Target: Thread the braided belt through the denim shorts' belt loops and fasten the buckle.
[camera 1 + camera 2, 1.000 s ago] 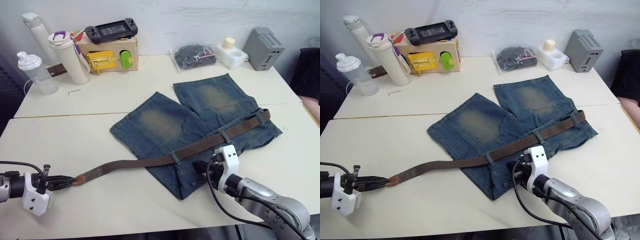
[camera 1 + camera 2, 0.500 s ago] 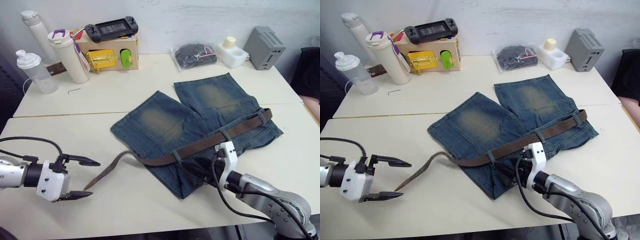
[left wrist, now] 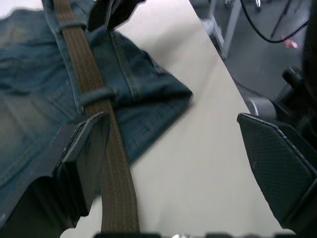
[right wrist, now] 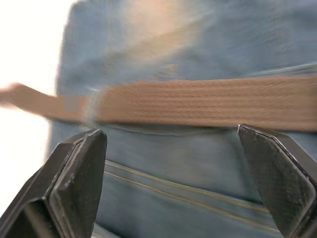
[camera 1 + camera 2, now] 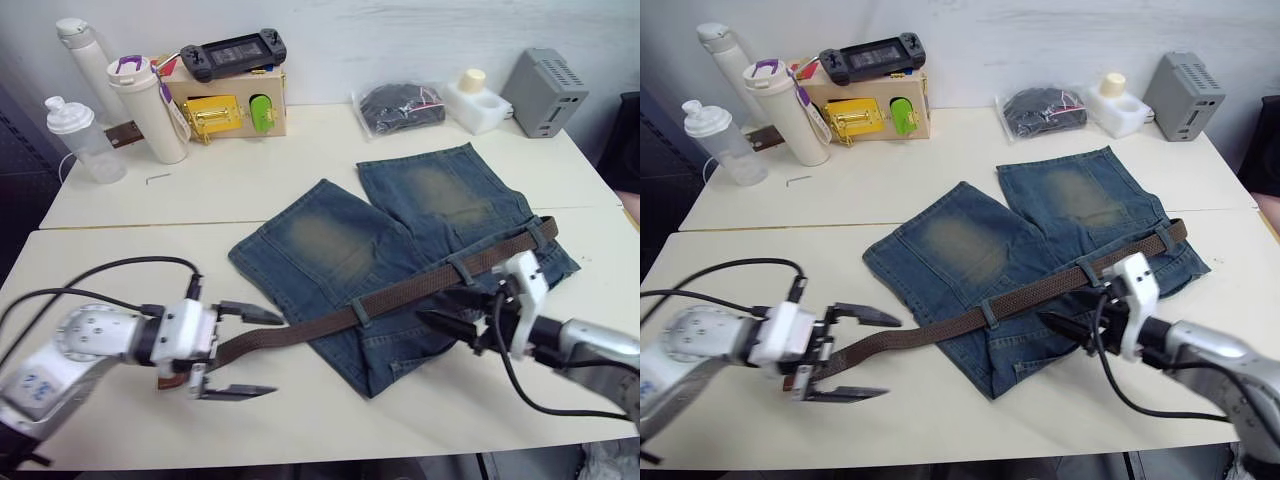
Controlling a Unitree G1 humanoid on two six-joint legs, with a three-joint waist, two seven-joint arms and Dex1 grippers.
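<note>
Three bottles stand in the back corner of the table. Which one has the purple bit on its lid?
The middle tumbler, cream-coloured, right beside the wooden box. The tall white bottle behind it and the clear shaker bottle in front both have plain white tops.

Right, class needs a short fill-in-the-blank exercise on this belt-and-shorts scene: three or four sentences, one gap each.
1. The braided belt runs through the belt loops of the denim ____.
2. The left gripper has its fingers ____ above the belt.
3. The right gripper hovers open over the shorts' ____.
4. The handheld game console sits on top of a wooden ____.

Missing words: shorts; open; waistband; box
</note>
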